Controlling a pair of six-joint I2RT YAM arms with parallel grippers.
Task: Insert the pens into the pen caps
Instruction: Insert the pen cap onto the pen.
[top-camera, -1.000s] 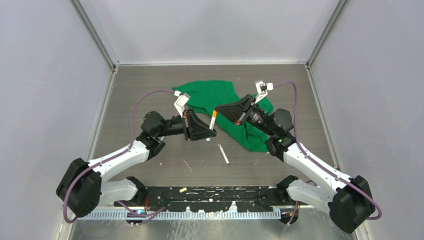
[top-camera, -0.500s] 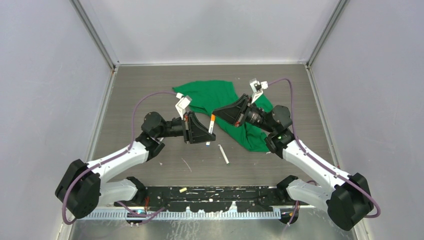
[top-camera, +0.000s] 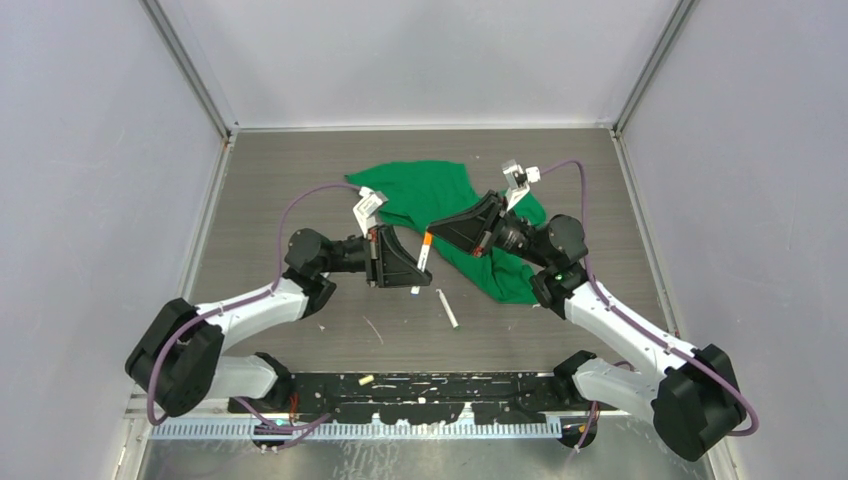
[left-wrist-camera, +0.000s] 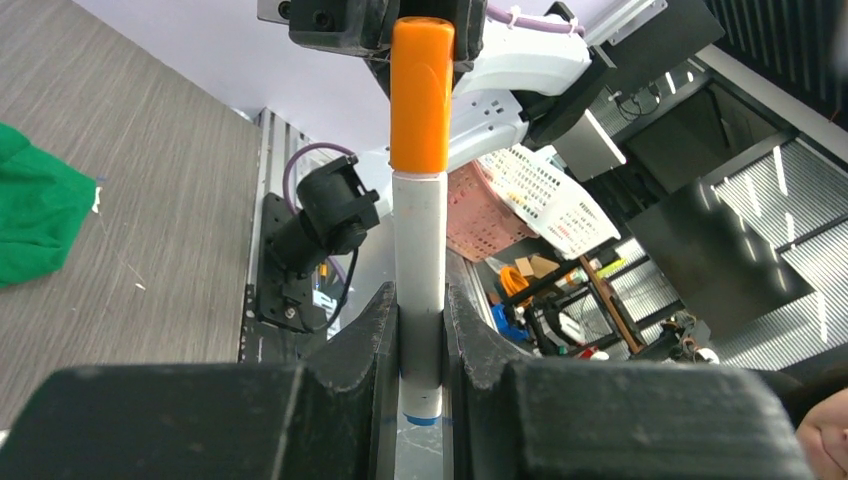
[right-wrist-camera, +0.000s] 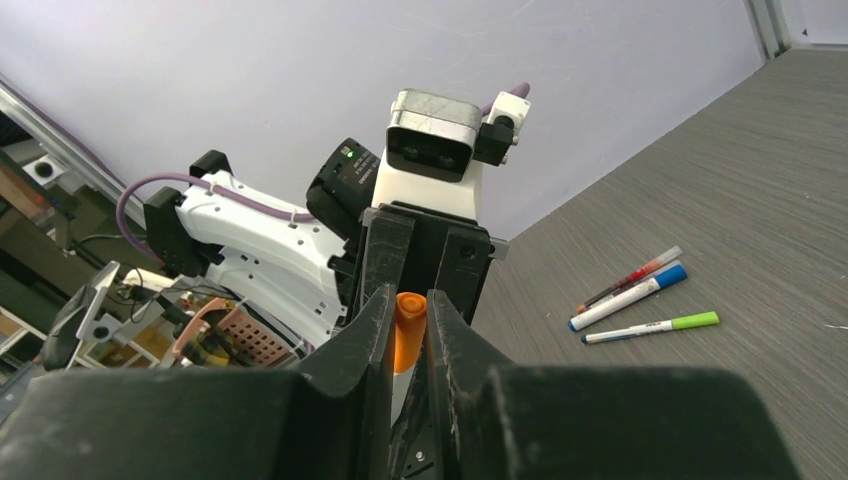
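We are holding the white-barrelled pen (left-wrist-camera: 418, 250) in the left jaws, which are clamping its lower barrel; in the left wrist view it is standing straight up the middle of the frame, its long axis pointing from those jaws to the right jaws at top centre. The right jaws are pinching together on the orange cap (left-wrist-camera: 421, 95), which is sitting over the pen's far end, in line with the barrel. In the top view the pair is hanging over the bench (top-camera: 300, 180) at frame centre, just beside the green cloth (top-camera: 430, 190), both arms equally near. We are judging the coming push to run along that axis; whether the cap is fully seated we cannot tell
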